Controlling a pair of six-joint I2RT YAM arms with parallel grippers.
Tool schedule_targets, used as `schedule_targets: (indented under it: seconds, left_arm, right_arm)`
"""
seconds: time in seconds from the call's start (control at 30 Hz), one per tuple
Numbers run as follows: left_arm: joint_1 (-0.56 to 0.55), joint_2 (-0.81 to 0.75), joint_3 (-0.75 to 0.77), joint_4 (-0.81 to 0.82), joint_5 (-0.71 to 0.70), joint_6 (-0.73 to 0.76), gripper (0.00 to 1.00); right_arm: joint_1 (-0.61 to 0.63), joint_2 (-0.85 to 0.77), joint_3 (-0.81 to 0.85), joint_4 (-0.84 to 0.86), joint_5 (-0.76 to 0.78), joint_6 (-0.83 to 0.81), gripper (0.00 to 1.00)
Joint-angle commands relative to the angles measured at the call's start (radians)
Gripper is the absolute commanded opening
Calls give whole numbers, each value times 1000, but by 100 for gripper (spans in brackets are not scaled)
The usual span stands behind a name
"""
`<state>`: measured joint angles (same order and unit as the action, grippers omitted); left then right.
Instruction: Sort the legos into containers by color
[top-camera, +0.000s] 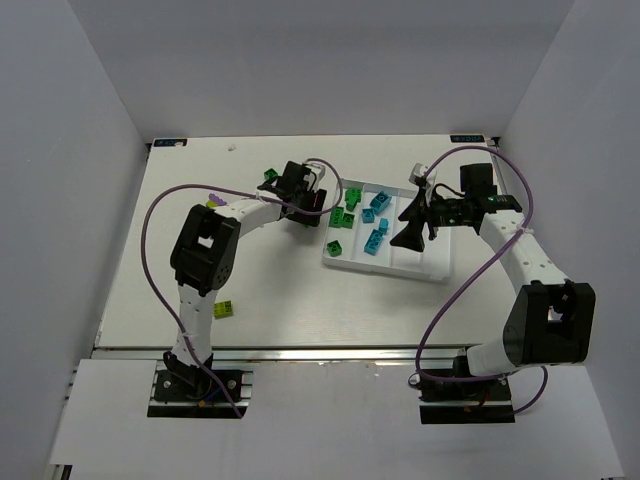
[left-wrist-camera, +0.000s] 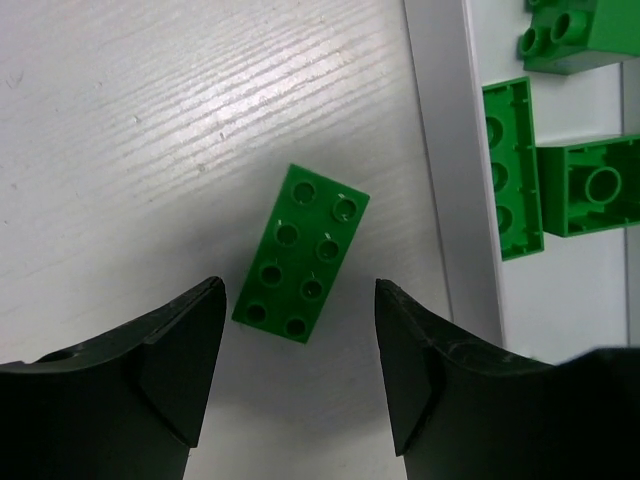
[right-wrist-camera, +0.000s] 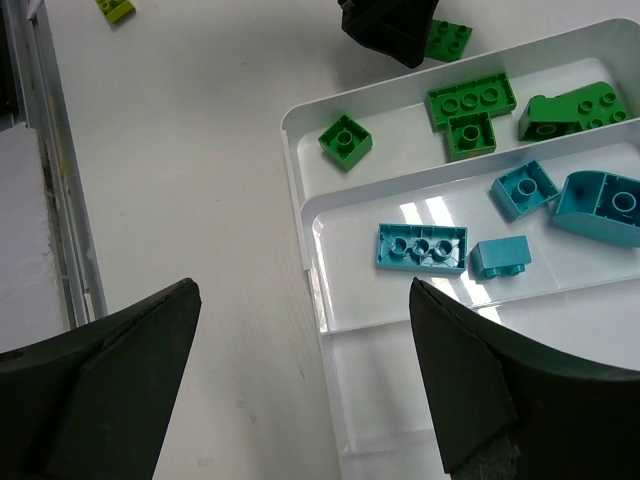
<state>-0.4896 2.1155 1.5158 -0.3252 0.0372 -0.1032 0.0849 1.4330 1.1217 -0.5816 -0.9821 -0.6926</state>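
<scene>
Left hand: fingers apart, clamped on nothing, held low over the tabletop just outside the tray's left rim.
Between the left fingers: a dark green eight-stud brick lies flat on the tabletop, studs up and askew to the fingers. There is a gap on each side and it touches neither pad.
Beside that brick: the white tray, its raised rim close to the brick but apart from it.
Right hand: fingers spread wide with nothing between them, hanging above the tray's near-left part, over the rim and the ridge between the first two compartments.
Tray position: right of the middle of the tabletop, about midway between the near and far edges, with its long compartments side by side.
First compartment (nearest the left arm): only green pieces. They are a long plate lying underside up, a small square one, another small one touching the plate, and a sloped one.
Second compartment: only cyan pieces. They are a long one lying underside up, a small block just beside it, a square one, and a larger curved one towards the far end.
Loose on the tabletop: a lime brick near the near edge, beside the left arm. Another dark green piece lies just beyond the left hand, towards the far edge. A small lime and purple bit sits by the left arm's elbow, too small to make out.
</scene>
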Motion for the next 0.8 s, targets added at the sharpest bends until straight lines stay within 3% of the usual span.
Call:
schedule_targets:
  seconds: [0.0,0.17,0.3,0.37,0.47,0.63,0.77]
  left_arm:
    - [-1,1,58,37,-23,54,71]
    - [-1,40,84,37,-79,62,66]
    - [-1,43,67,41,-71,50,51]
    - [-3,37,40,43,-69,45,48]
    - [-3,12,-11,60,-68,39,44]
    - [-4,-60,-72,75,-83,16,27]
    - [-3,-155,-115,100,-92,-29,21]
  right_arm:
    - [-5,-17,7,-12,-13,-16,89]
    - [-4,-17,12,-12,-10,-18,89]
    - [-5,-17,12,-14,-7,-21,90]
    - [-5,-16,12,-14,-7,-21,89]
    - [-4,-13,16,-14,-10,-19,89]
    - [-5,-9,24,-18,-12,-21,89]
    - [-5,-13,23,-18,-12,-19,89]
